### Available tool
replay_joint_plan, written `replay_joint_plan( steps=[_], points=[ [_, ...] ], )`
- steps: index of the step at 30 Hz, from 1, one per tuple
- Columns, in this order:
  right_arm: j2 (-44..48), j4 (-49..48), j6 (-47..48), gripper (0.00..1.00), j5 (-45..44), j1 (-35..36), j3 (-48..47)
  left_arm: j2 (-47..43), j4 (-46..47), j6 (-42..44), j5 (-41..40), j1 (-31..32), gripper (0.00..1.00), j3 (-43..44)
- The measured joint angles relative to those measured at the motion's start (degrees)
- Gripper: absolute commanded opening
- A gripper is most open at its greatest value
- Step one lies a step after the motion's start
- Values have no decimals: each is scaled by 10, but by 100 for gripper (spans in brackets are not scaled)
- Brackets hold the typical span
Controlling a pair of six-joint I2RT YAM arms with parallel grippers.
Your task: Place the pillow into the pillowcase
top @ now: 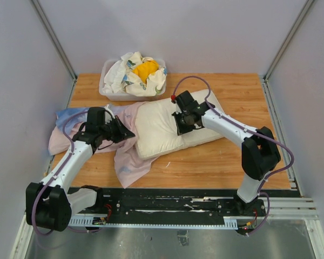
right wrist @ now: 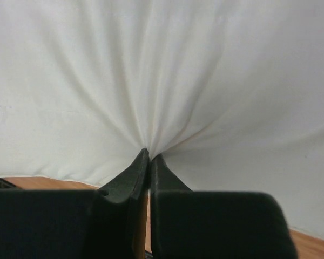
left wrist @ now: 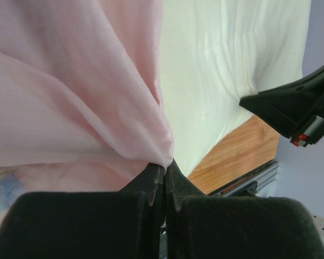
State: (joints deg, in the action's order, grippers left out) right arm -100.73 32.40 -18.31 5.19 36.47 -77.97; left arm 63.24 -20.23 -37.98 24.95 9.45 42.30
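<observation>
The cream-white pillow [top: 159, 127] lies in the middle of the table. The pillowcase [top: 130, 156], pale pink with a blue edge at the far left, lies crumpled to the pillow's left, touching its left side. My left gripper [top: 130, 133] is shut on a pinch of the pink pillowcase cloth [left wrist: 97, 91] right beside the pillow [left wrist: 227, 59]. My right gripper [top: 182, 127] is shut on a pinch of the pillow's cover [right wrist: 151, 81], which puckers into folds at the fingertips [right wrist: 142, 162].
A clear plastic bin [top: 109, 89] at the back holds white floral cloths and a yellow cloth [top: 146, 69]. Bare wooden tabletop [top: 221, 156] lies in front and right. Grey walls close the sides. The right arm's gripper shows in the left wrist view [left wrist: 297, 108].
</observation>
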Motion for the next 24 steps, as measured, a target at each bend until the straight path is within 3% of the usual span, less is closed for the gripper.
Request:
replay_joint_plan(
  steps=[4, 8, 18, 24],
  points=[
    [7, 57, -9, 1, 14, 18, -49, 6, 0, 0, 5, 0, 1, 0],
    [7, 87, -10, 1, 15, 28, -94, 10, 3, 0, 4, 0, 8, 0],
    [-8, 96, -12, 1, 5, 32, -69, -7, -33, 11, -31, 0, 54, 0],
    [-20, 96, -9, 1, -12, 32, -68, -39, -80, 21, -74, 0, 64, 0]
  ],
)
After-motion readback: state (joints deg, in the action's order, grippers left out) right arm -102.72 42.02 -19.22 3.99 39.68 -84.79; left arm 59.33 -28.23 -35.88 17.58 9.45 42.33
